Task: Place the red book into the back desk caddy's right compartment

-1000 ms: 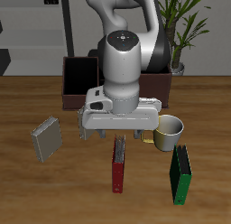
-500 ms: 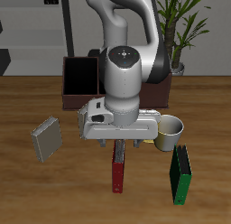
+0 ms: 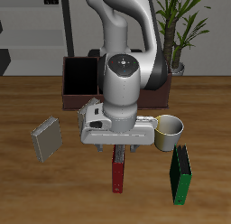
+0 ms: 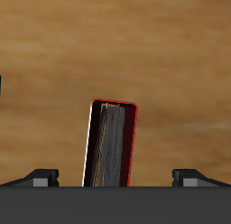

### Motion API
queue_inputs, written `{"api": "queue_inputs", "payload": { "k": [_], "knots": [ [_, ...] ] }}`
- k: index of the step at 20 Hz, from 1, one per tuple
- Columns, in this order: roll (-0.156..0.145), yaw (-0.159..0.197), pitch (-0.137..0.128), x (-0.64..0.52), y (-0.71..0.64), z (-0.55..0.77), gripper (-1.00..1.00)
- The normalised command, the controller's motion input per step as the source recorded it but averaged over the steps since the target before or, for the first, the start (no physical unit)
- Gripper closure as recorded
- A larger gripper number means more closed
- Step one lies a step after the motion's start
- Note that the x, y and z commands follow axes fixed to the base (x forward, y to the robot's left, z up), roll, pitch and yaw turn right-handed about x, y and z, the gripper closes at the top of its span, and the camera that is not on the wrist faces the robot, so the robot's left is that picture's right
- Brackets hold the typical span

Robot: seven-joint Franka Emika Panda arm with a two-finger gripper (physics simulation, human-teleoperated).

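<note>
Arm's dropped a bit lower, so the claw hangs spread open right over the thin dark red hardcover book near the wooden surface's front edge, long maroon-brown desk caddy waiting farther back.

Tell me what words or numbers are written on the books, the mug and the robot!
No words, numbers or signs can be read anywhere in these pictures.
The thin dark red hardcover book: blank cover, only grey page edges.
The green hardcover book: plain.
The grey book: plain.
The pale yellow-rimmed mug: plain.
The white robot arm's gripper: no label visible.
</note>
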Motion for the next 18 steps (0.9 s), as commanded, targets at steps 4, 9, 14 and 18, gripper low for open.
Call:
{"api": "queue_inputs", "payload": {
  "k": [4,9,14,18],
  "knots": [
    [-0.002,-0.015,0.002,0.04,0.03,-0.06,-1.00],
    [0.001,0.005,0.011,0.07,0.02,-0.14,-1.00],
    [-0.004,-0.008,0.024,0.10,0.01,-0.20,-1.00],
    [0.019,-0.012,0.037,0.07,0.05,-0.23,-1.00]
  ]
}}
